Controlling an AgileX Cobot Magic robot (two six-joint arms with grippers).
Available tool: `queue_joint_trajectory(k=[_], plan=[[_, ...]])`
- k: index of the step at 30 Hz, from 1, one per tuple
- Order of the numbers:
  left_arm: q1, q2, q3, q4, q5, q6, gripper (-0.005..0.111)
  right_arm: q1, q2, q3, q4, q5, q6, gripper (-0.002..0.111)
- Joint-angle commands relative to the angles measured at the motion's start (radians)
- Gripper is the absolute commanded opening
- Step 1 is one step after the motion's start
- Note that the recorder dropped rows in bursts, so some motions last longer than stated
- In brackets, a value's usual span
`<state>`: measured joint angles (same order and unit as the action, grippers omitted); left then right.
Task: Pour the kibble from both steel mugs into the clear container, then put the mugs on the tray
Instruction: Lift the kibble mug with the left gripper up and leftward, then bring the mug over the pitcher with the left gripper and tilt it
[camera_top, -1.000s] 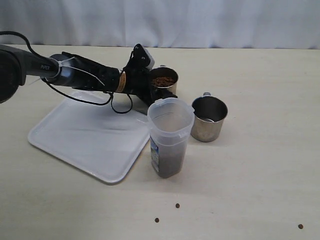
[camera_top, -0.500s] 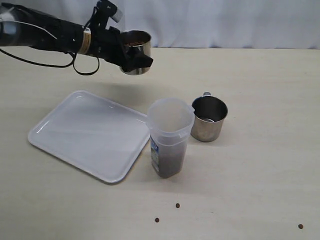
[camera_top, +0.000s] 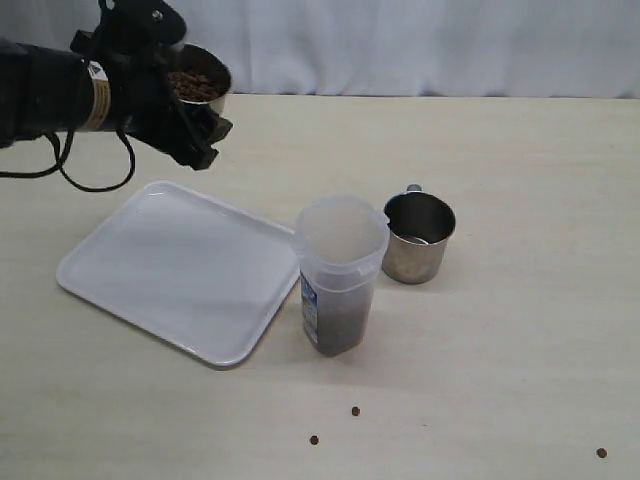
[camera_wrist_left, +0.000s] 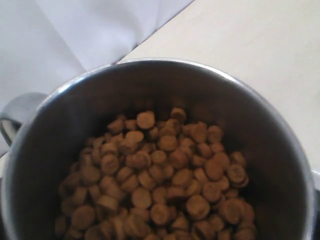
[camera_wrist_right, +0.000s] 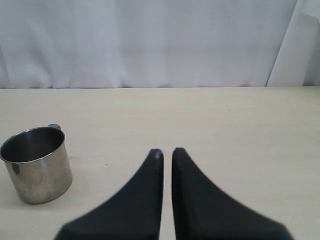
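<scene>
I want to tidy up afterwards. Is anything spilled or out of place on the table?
Yes. Three pellets lie loose on the table, nearer the camera than the clear container: two close together, one far to the right. They look spilled.

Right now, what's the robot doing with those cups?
The left gripper holds the filled mug, with kibble inside, up in the air beyond the tray. The other mug stands by the container and looks empty. The container has some kibble in its bottom. The right gripper is shut on nothing. No mug is on the tray yet.
</scene>
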<state>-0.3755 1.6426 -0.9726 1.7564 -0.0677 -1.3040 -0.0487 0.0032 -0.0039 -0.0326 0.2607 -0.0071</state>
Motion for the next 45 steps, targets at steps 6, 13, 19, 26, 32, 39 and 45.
queue_joint_trajectory(k=[6, 13, 19, 26, 32, 39, 45], plan=[[-0.316, -0.068, 0.062, -0.012, 0.373, 0.072, 0.0, -0.008, -0.003, 0.004, 0.002, -0.002, 0.0, 0.005], [-0.455, -0.068, 0.062, -0.012, 0.534, 0.143, 0.0, -0.008, -0.003, 0.004, 0.002, -0.002, 0.0, 0.005], [-0.602, -0.068, 0.063, -0.166, 0.762, 0.4, 0.0, -0.008, -0.003, 0.004, 0.002, -0.002, 0.0, 0.005], [-0.689, -0.068, 0.063, -0.173, 0.864, 0.449, 0.0, -0.008, -0.003, 0.004, 0.002, -0.002, 0.0, 0.005], [-0.697, -0.064, 0.063, -0.173, 0.883, 0.543, 0.0, -0.008, -0.003, 0.004, 0.002, -0.002, 0.0, 0.005], [-0.697, -0.064, 0.063, -0.136, 0.815, 0.632, 0.0, -0.008, -0.003, 0.004, 0.002, -0.002, 0.0, 0.005], [-0.697, -0.064, 0.063, -0.09, 0.781, 0.652, 0.0, -0.008, -0.003, 0.004, 0.002, -0.002, 0.0, 0.005]])
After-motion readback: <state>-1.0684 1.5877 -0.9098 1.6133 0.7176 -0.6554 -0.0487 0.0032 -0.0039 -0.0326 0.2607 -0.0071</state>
